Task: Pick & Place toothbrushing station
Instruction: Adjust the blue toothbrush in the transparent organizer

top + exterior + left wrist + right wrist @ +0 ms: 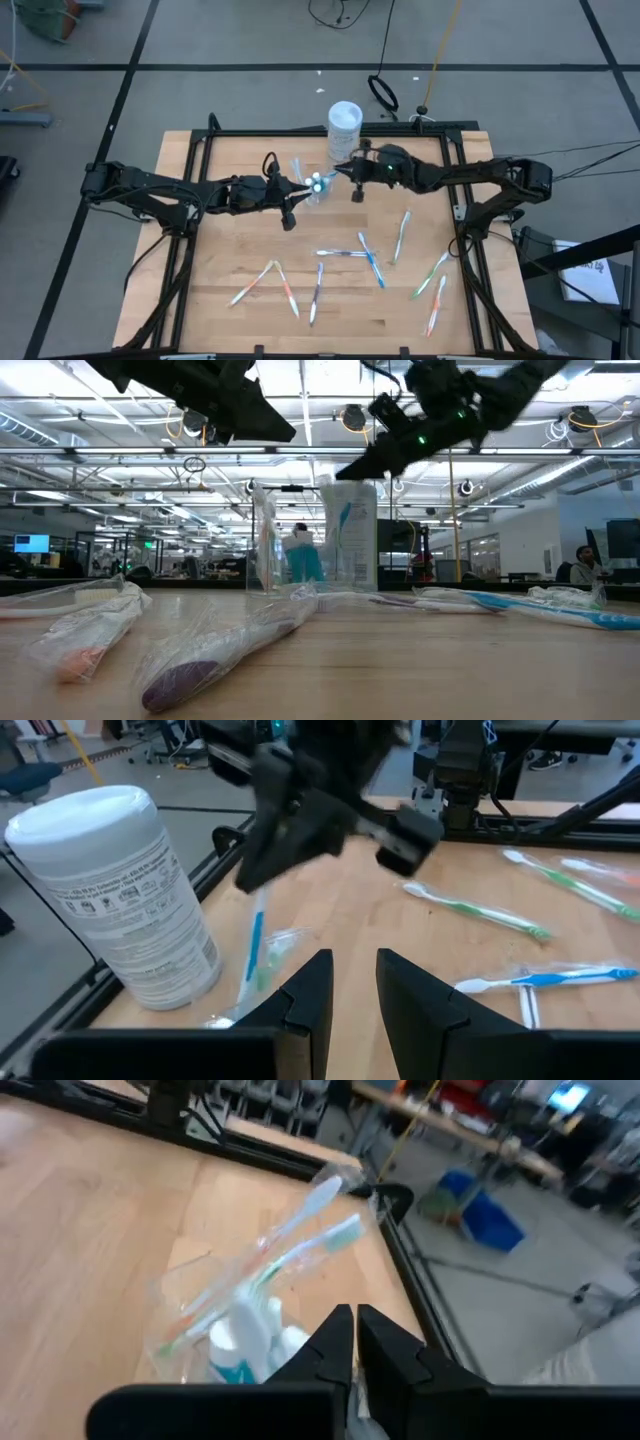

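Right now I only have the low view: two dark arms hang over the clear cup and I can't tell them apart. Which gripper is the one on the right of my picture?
Observer: That is the right gripper. From above, it sits between the white tub and the clear cup.
Operator: Is it open?
Observer: No. Its wrist view shows it shut, with the toothbrushes and a teal toothpaste tube in the cup just past its tips.
Operator: And the other arm?
Observer: The left gripper is open, with bare wood showing between its fingers. It is on the cup's other side.
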